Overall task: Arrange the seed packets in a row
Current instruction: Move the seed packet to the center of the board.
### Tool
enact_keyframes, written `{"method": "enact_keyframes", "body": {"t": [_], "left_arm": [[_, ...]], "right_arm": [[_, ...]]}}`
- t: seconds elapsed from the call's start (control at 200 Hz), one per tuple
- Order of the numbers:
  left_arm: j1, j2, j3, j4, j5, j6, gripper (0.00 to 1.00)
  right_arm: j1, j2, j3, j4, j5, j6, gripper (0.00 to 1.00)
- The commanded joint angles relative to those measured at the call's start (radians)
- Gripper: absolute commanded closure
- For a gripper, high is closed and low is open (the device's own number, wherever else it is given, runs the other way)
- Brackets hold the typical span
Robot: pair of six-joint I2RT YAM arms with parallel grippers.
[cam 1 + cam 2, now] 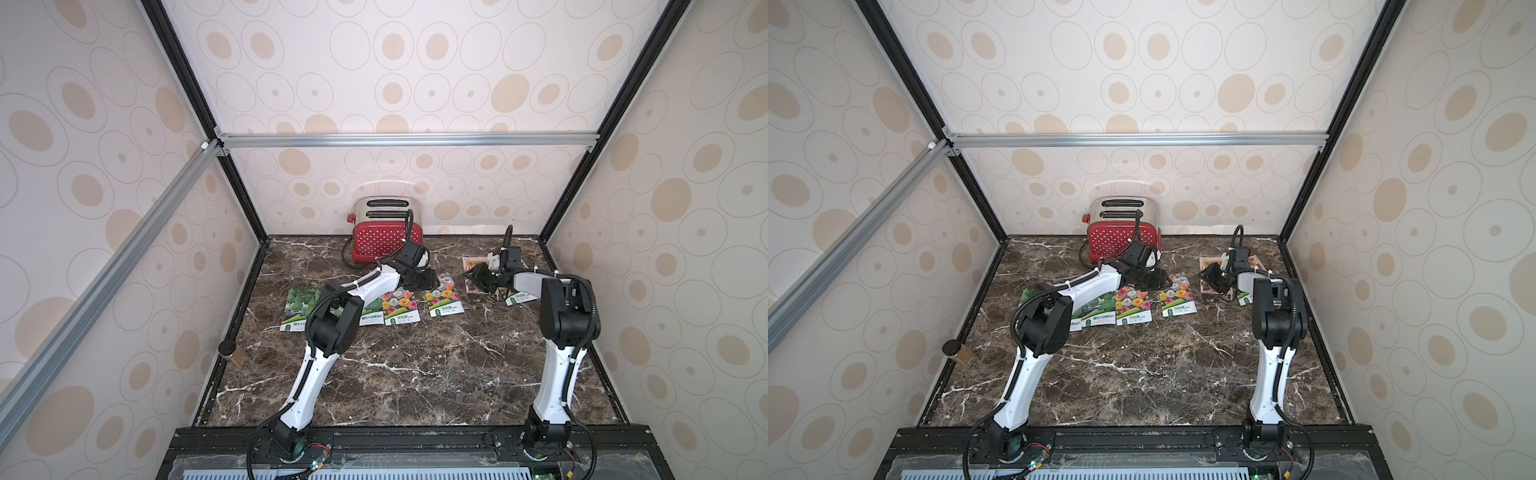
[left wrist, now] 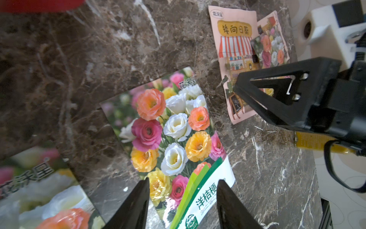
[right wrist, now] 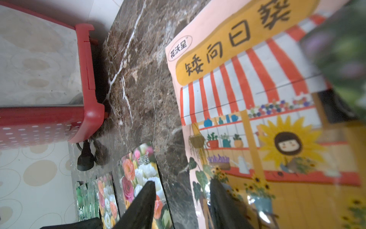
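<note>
Near the marble tabletop's (image 1: pixel 395 374) left edge a gourd packet (image 1: pixel 300 305) begins the row. The left arm's raised elbow largely hides the second gourd packet (image 1: pixel 372 312). Next come a third gourd packet, the first flower packet (image 1: pixel 400 307) and the second flower packet (image 2: pixel 174 138), flat and print-up, apparently already placed. The left gripper (image 2: pixel 183 180) tips down over the latter in front of the red toaster (image 1: pixel 384 241), jaws apart and holding nothing. Towards the far right corner a third flower packet (image 2: pixel 271 49) overlaps the awning packet (image 3: pixel 257 119), so I judge that heap unsorted. The right gripper (image 3: pixel 182 181), its forearm swung inward, sits at the awning packet's edge with jaws parted, gripping nothing.
</note>
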Motion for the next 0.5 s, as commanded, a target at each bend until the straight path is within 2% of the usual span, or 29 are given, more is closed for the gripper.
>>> {"method": "enact_keyframes", "body": {"t": [0.0, 0.33, 0.491], "left_arm": [[-0.031, 0.029, 0.075, 0.009, 0.011, -0.017, 0.44], [-0.063, 0.135, 0.151, 0.079, 0.03, -0.072, 0.46], [-0.065, 0.158, 0.144, 0.083, 0.019, -0.07, 0.47]], "right_arm": [[-0.001, -0.034, -0.021, 0.007, -0.022, -0.022, 0.52], [-0.004, -0.03, -0.019, 0.028, -0.047, -0.021, 0.52], [-0.003, -0.036, -0.016, 0.016, -0.042, -0.034, 0.52]]}}
